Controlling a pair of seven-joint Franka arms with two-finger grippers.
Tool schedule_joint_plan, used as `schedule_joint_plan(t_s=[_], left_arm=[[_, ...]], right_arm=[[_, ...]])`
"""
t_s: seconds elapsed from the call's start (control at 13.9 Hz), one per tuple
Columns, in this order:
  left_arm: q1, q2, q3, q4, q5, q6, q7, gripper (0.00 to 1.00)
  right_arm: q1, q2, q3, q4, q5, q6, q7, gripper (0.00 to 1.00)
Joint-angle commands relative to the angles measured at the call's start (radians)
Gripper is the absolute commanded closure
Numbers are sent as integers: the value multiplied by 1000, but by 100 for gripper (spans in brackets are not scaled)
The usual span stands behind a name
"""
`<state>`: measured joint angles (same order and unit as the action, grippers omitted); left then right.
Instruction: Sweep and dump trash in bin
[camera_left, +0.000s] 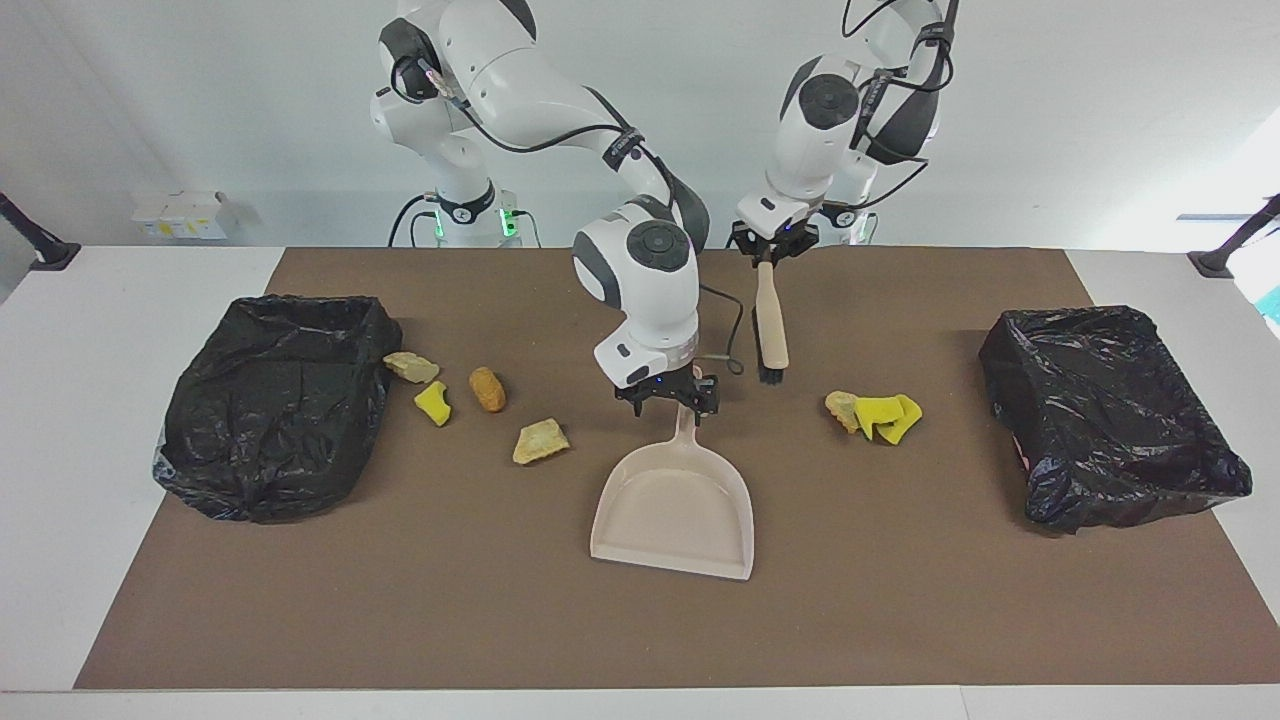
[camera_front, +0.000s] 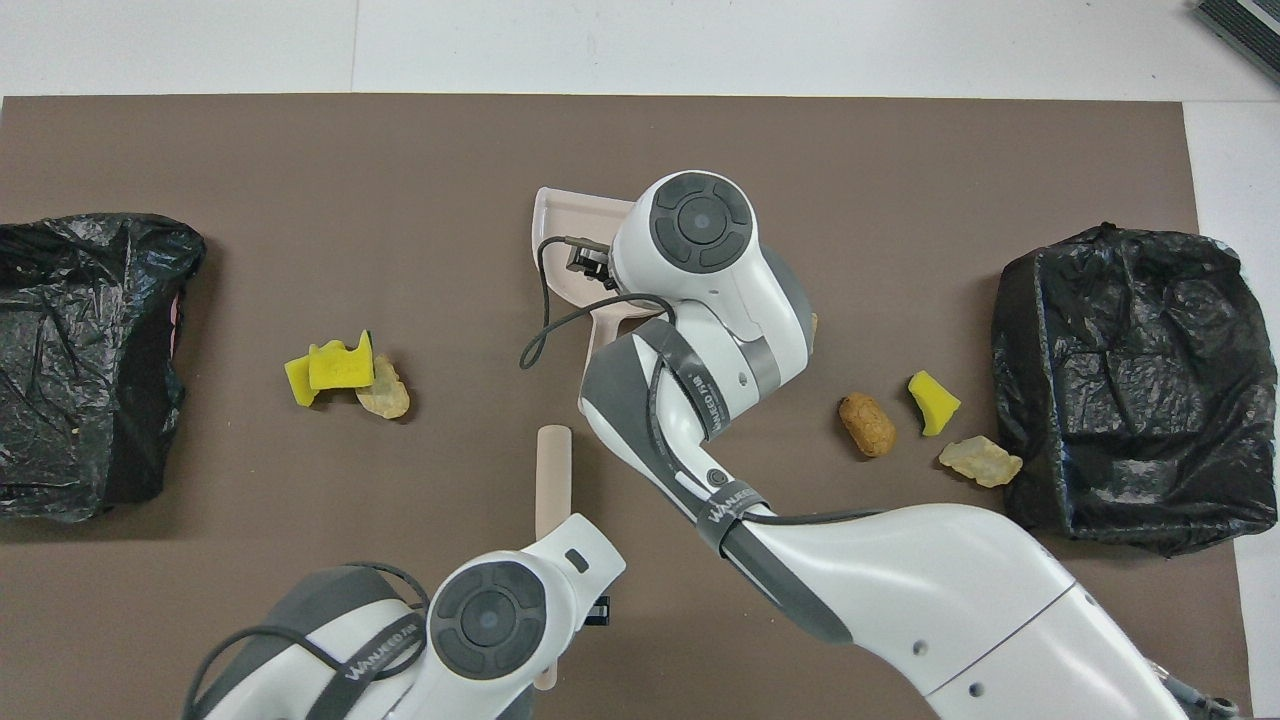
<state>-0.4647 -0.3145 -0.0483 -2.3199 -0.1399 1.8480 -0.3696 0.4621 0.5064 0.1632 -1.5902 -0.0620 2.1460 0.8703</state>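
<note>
We saw the left gripper (camera_left: 767, 255) at upper centre of the facing frame, clamped on the handle top of the brush (camera_left: 770, 330), which hung bristles-down, lifted off the brown mat (camera_left: 400, 600). The right gripper (camera_left: 668, 396) sat mid-frame over the handle of the dustpan (camera_left: 675, 510), fingers spread, not gripping. The dustpan lay flat, lower centre. Trash: a yellow sponge bit (camera_left: 433, 402), a tan chunk (camera_left: 411, 367), an orange-brown lump (camera_left: 487, 389) and another tan chunk (camera_left: 541, 441) centre-left, beside one black-lined bin (camera_left: 270, 400); a yellow-and-tan pile (camera_left: 875, 415) centre-right, short of the other bin (camera_left: 1110, 410).
</note>
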Motion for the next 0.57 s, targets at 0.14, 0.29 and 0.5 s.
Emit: schedule_joint_plan(t_s=[0.14,0.29,0.5], left_arm=[[225,5,-13,42,134,-35,178,100],[326,38,-13,72,160,-16,259,100],[455,119,-13,151,175,86,342,100]], right_arm=[[-3,-85,25,-120,54,2,21,4],[10,-83,27,-106,53,-18,16,4],[12,-72,27,-94,34,24,13,4]])
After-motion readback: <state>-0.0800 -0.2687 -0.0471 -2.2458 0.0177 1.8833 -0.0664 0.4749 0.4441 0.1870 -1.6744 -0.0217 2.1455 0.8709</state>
